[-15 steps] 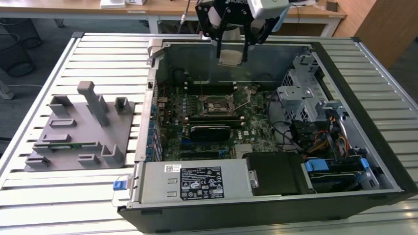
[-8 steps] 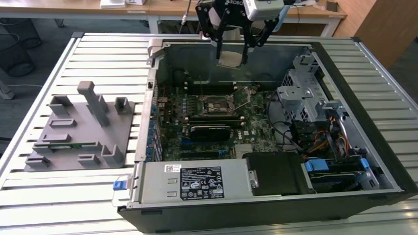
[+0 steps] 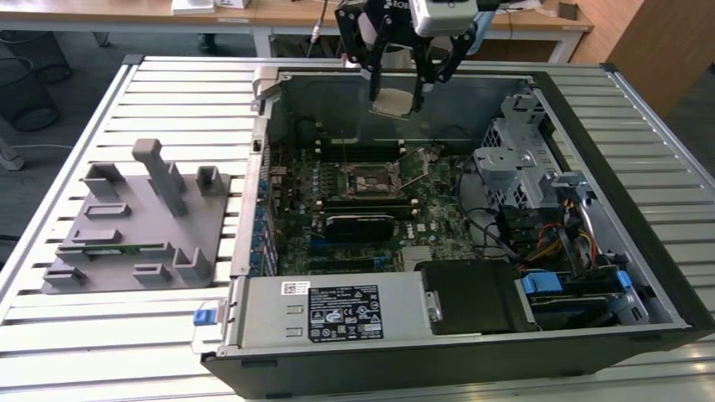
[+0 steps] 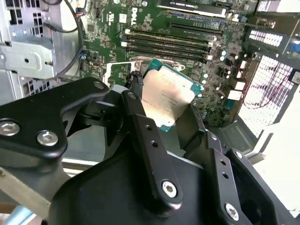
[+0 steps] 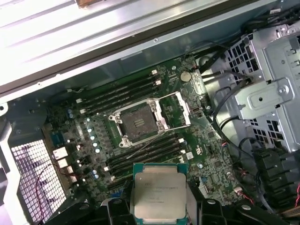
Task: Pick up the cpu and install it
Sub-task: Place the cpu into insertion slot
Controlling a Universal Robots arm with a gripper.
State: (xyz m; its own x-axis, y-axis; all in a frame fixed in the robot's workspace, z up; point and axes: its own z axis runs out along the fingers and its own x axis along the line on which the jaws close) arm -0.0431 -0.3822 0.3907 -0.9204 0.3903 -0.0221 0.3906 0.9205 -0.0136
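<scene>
As the gripper [image 3: 398, 94] holds the cpu [image 3: 394, 105], desks [image 3: 290, 12] back the slatted table [image 3: 112, 335].

The exterior view looks from high up and some way off, slanting down onto the desk [image 3: 167, 92] and the whole open case [image 3: 642, 218], with the end effector [image 3: 397, 99] over the case's far side. Both wrist views sit close behind the end effector and face down past its fingers into the case. The first wrist view looks almost straight down on the motherboard [image 5: 206, 138] and socket [image 5: 138, 123]. The second wrist view looks more obliquely from the end effector's opposite side, its black linkage [image 4: 140, 140] large in front. All three views share the cpu [image 5: 159, 194], socket and memory slots [image 4: 168, 44].
</scene>
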